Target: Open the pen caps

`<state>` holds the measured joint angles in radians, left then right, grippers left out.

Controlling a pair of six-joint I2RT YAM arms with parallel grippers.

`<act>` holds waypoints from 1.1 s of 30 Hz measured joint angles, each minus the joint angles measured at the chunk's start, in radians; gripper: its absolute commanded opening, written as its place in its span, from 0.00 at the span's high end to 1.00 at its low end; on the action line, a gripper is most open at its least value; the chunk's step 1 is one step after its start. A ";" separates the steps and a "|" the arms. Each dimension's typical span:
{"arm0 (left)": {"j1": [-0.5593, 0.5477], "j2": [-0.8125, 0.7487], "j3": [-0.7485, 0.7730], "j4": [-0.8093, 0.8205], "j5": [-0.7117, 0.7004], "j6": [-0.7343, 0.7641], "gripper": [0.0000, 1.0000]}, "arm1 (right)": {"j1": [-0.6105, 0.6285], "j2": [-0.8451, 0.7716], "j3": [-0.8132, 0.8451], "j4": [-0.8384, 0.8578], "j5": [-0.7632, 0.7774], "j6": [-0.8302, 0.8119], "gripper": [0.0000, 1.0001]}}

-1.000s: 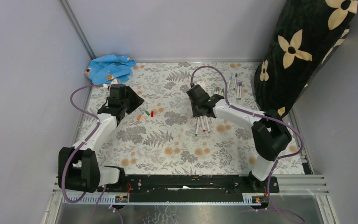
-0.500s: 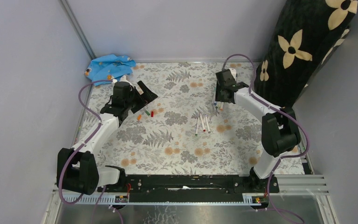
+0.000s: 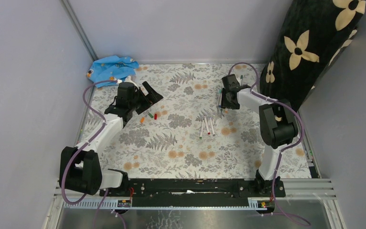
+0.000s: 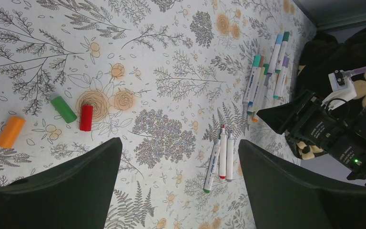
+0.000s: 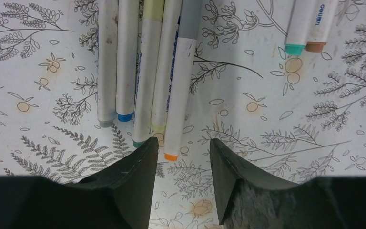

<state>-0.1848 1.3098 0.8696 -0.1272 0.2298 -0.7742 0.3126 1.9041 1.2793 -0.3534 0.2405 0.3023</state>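
Ahead of the right tool [image 5: 183, 143], five pens [image 5: 145, 71] lie tightly packed.

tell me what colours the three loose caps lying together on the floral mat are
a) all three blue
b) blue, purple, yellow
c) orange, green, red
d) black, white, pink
C: the left wrist view shows an orange cap, a green cap and a red cap lying close together on the floral mat.
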 measured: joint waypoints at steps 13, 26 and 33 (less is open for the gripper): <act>-0.006 0.021 0.013 0.012 0.001 0.000 0.02 | -0.027 0.051 0.035 0.011 -0.034 -0.001 0.52; -0.026 0.021 0.015 0.022 0.000 -0.003 0.02 | -0.040 0.053 0.017 0.043 -0.052 -0.008 0.55; -0.033 0.021 0.015 0.022 0.000 -0.006 0.02 | -0.050 0.053 -0.008 0.056 -0.059 -0.010 0.57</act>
<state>-0.2176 1.3312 0.8845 -0.1055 0.2295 -0.7807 0.2626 1.9572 1.2713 -0.2970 0.1818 0.2924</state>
